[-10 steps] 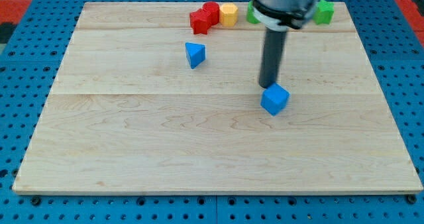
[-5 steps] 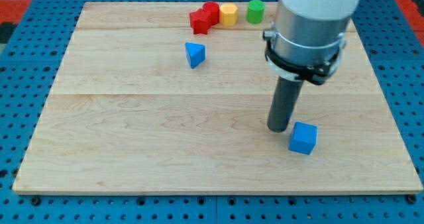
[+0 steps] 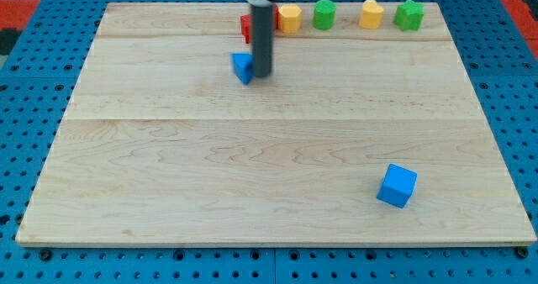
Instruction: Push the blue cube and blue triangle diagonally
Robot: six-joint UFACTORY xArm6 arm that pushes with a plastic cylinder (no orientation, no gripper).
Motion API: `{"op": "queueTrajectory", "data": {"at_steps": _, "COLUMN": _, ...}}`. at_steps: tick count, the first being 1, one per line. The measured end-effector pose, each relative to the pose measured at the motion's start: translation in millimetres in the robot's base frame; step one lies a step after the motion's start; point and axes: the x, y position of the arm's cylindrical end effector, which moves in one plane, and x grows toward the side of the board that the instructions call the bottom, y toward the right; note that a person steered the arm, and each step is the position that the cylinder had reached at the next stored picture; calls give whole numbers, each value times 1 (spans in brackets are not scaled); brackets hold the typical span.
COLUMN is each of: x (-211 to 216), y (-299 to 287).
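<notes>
Blue triangle touches my tip, orientation unclear.

Blue cube: sits flat, corner turned twd viewer, near board's bottom-right. Blue triangle: upper middle, right side partly hidden behind rod, well apart from cube.

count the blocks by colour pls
blue: 2, cube and triangle
red: 2, partly behind the rod
yellow: 2
green: 2
total: 8
</notes>
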Motion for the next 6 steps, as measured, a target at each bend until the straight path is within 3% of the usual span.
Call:
{"op": "queueTrajectory", "data": {"at_steps": 2, "x": -2, "y": -46}}
{"op": "queueTrajectory", "data": {"at_steps": 4, "x": -21, "y": -26}}
{"op": "queueTrajectory", "data": {"at_steps": 5, "x": -87, "y": -63}}
{"op": "queueTrajectory", "data": {"at_steps": 6, "x": -58, "y": -114}}
